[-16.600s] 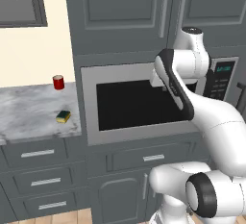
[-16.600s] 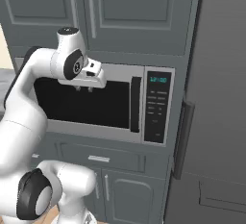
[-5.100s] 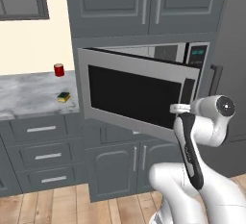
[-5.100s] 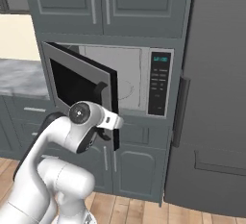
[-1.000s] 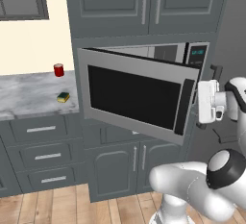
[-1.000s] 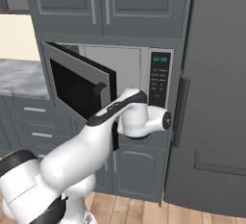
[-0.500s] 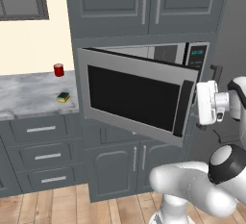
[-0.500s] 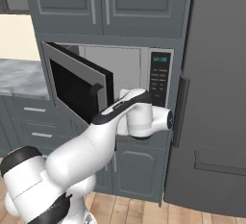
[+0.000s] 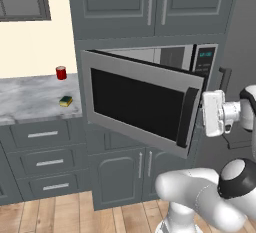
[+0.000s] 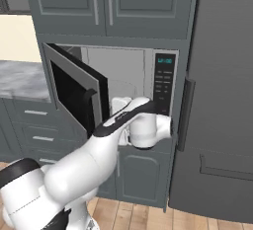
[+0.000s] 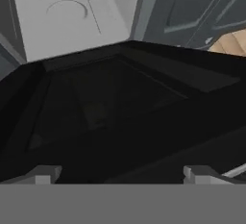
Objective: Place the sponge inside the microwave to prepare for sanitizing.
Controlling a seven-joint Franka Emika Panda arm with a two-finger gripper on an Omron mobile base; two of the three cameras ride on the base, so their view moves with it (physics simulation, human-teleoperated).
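The microwave (image 9: pixel 150 62) is built into the grey cabinet wall, and its black glass door (image 9: pixel 137 104) stands about half open. Its light grey interior (image 10: pixel 121 68) shows past the door's edge. The sponge (image 9: pixel 65 100), yellow with a green top, lies on the marble counter (image 9: pixel 30 99) left of the microwave, far from the arm. My gripper (image 9: pixel 210 113) hovers just right of the door's free edge and dark handle (image 9: pixel 186 114), in front of the cavity. In the hand view the gripper (image 11: pixel 123 176) is open and holds nothing, and its fingertips (image 11: pixel 48 174) face the door's dark inner side (image 11: pixel 120 117).
A small red can (image 9: pixel 61 72) stands on the counter behind the sponge. The black keypad panel (image 10: pixel 164 83) sits right of the cavity. A tall dark fridge (image 10: pixel 222 100) is on the right. Grey drawers (image 9: pixel 42 162) lie below the counter, above a wooden floor (image 9: pixel 60 217).
My hand has sunk slightly beside the door's edge and the arm has turned a little. The door has swung slightly further open and the jaws stay wide apart.
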